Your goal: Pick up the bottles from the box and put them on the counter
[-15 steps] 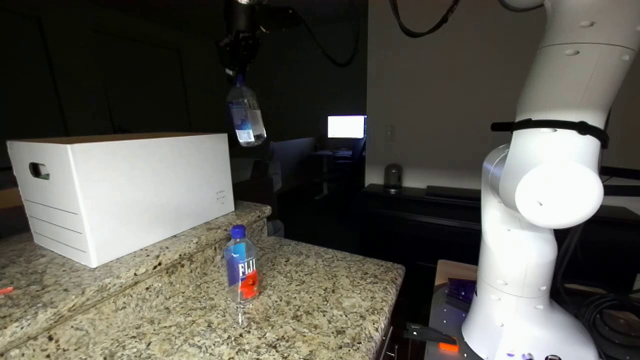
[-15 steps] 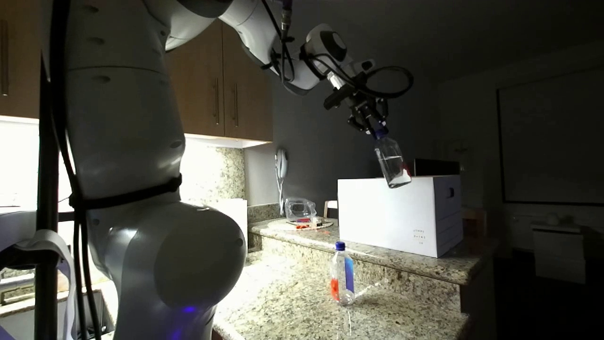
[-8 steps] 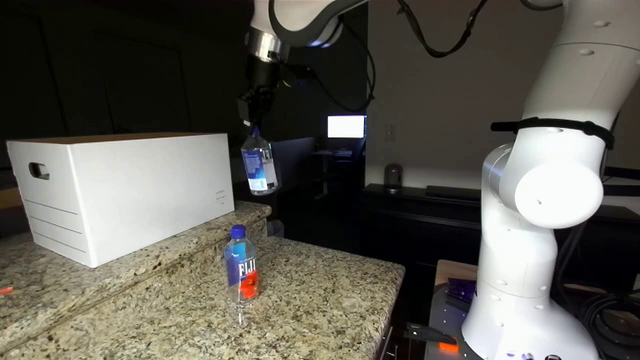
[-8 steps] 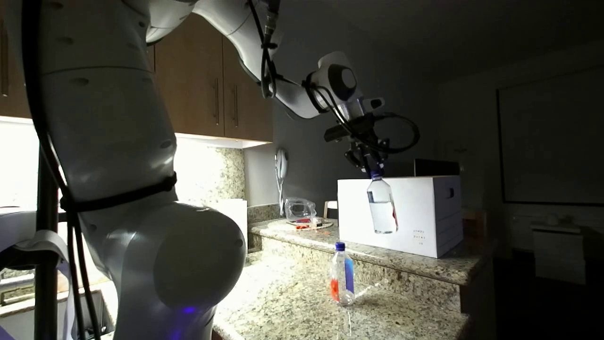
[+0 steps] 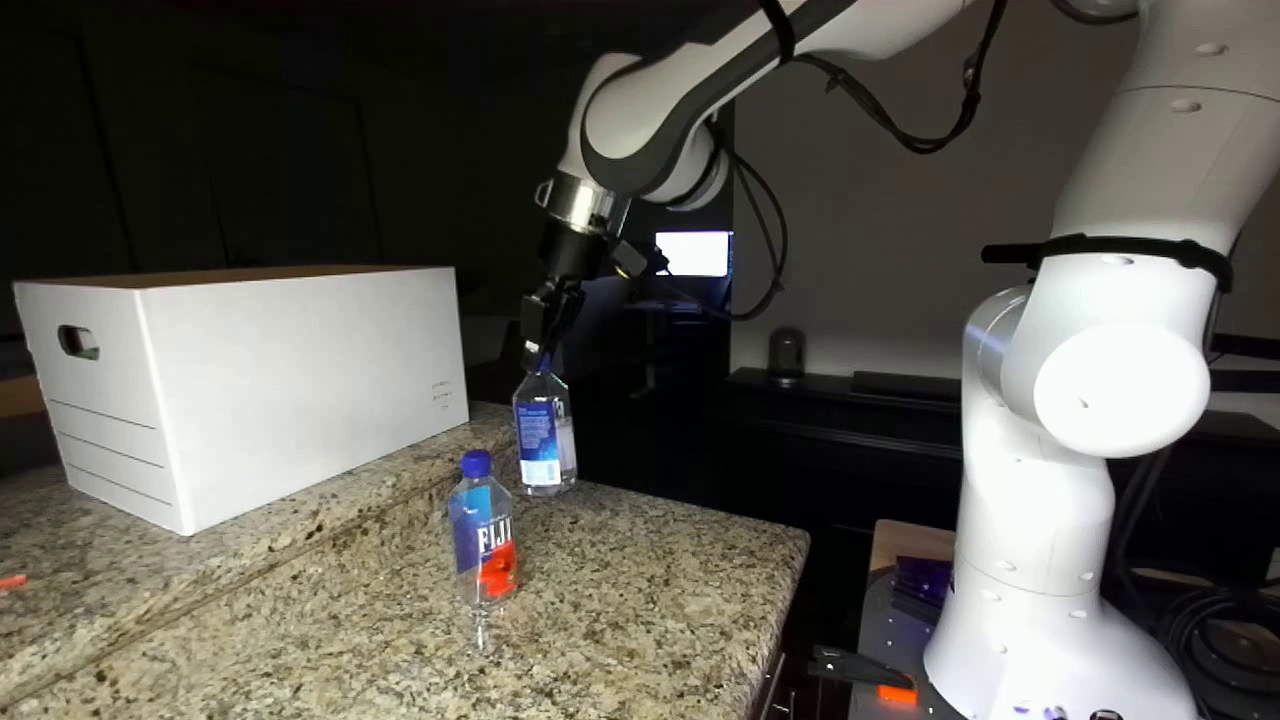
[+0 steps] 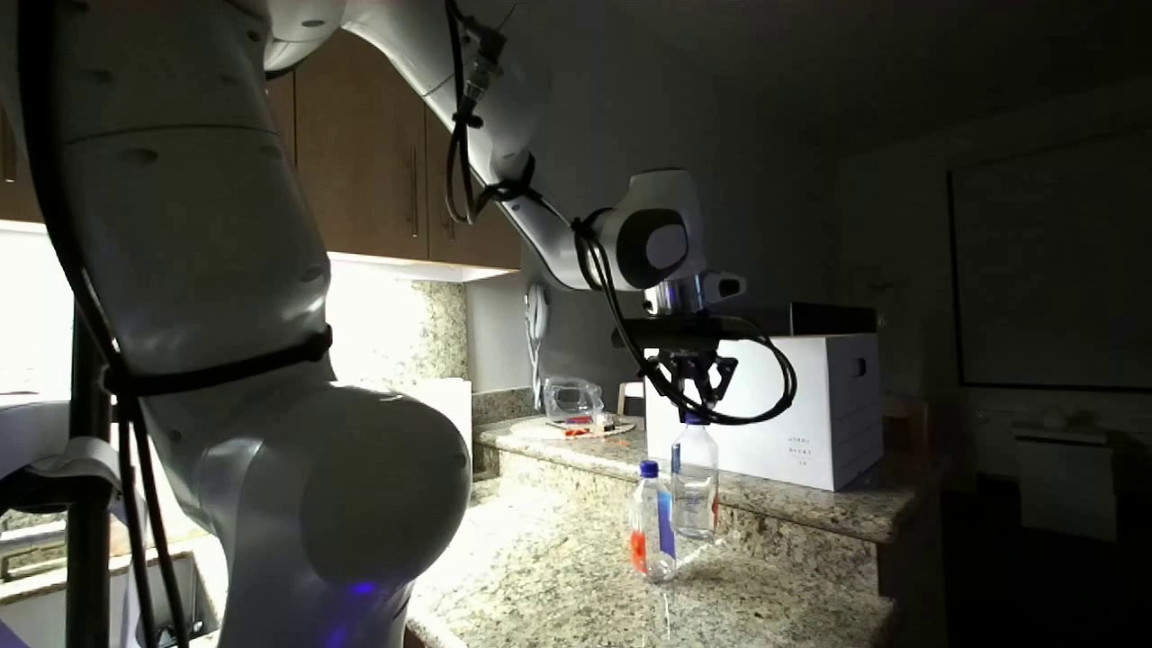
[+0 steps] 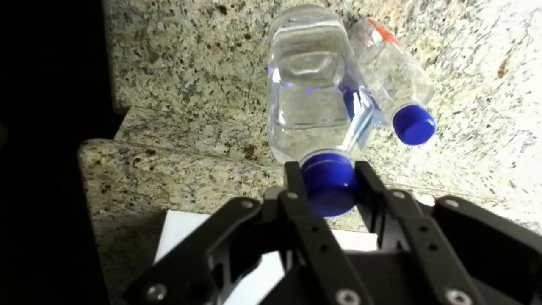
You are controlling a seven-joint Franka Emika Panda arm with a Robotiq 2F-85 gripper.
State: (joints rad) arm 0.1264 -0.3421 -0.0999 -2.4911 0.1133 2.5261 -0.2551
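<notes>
Gripping clear, approx. upright btl (image 7: 311, 97) by blue cap (image 7: 329, 182); blue/wht lbl (image 5: 538, 435).

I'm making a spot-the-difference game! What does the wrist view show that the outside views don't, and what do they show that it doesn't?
Only the wrist view: a clear look at the gripper pinching a blue cap from opposite sides.

Only the exterior views: the robot's white arm and the hand hole in the box. A glowing screen and what looks like a wall phone each show in a single exterior view.

All share: the held bottle, the standing bottle, the speckled counter and the box, though the wrist view catches only part of it.
</notes>
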